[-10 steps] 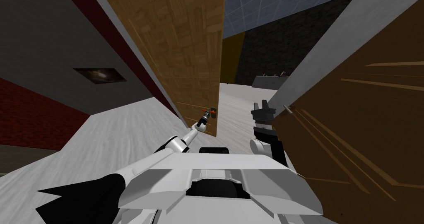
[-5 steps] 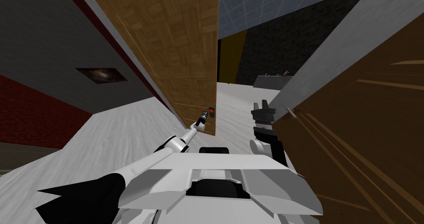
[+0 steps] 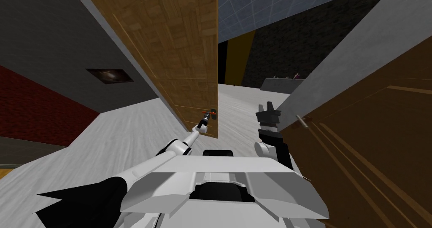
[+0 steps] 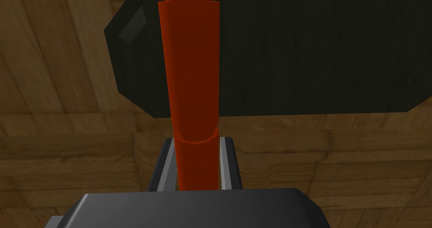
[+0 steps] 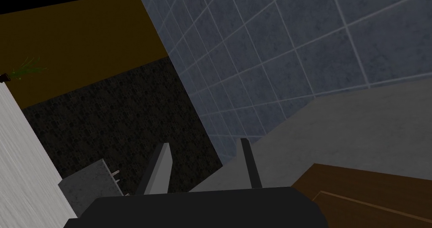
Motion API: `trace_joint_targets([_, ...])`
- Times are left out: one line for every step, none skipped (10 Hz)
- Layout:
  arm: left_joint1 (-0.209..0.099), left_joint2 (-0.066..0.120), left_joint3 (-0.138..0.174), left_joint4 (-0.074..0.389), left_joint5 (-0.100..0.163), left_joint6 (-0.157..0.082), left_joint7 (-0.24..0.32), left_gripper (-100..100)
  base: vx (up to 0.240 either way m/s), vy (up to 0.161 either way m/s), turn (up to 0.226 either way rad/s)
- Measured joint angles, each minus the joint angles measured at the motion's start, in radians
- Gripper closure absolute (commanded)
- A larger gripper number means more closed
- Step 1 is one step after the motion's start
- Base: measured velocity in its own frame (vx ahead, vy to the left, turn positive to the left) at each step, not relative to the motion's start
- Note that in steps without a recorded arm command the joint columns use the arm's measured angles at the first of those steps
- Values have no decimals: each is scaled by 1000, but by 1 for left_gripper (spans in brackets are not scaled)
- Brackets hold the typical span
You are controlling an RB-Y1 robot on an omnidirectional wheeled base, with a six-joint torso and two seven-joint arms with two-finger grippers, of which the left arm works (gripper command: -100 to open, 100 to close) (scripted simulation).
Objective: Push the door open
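Left gripper [image 4: 197, 144] seems clamped on red handle [image 4: 192, 61], end cropped

- The door [image 3: 185, 48] in front of me is wood, a patchwork of light brown grain, matt.
- The handle [image 4: 192, 90] in my left gripper [image 4: 196, 143] is smooth, plain orange-red, without shine.
- The plate [image 4: 295, 61] behind it is dark and matt.
- The floor [image 3: 126, 128] is streaky pale grey.
- The ceiling is mottled blue-grey tile.

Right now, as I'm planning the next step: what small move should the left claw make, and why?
Probably push the red handle forward: the left claw is shut on it, and the wooden door stands only partly open.
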Motion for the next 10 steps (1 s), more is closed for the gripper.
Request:
trace_joint_targets([9,7,13,-18,1,9,-5,100,141,-156,61])
trace_joint_targets([9,8,28,-15,2,9,-12,100,128,-135,59])
trace_joint_targets([5,9,41,-6,3,5,-16,100,136,-157,52])
trace_joint_targets([-7,14,48,16,3,-3,-11,100,134,-143,74])
trace_joint_targets([-6,14,60,20,4,-6,-14,100,60,-56,33])
trace_joint_targets([-8,16,63,18,5,-7,-15,100,94,-67,37])
trace_joint_targets([-12,14,70,28,6,-9,-18,100,158,-116,58])
trace_joint_targets([-6,18,75,26,7,-4,-20,100,169,-141,65])
trace_joint_targets([2,23,84,17,9,2,-23,100,189,-147,81])
trace_joint_targets([-8,24,95,39,12,-5,-25,100,158,-132,68])
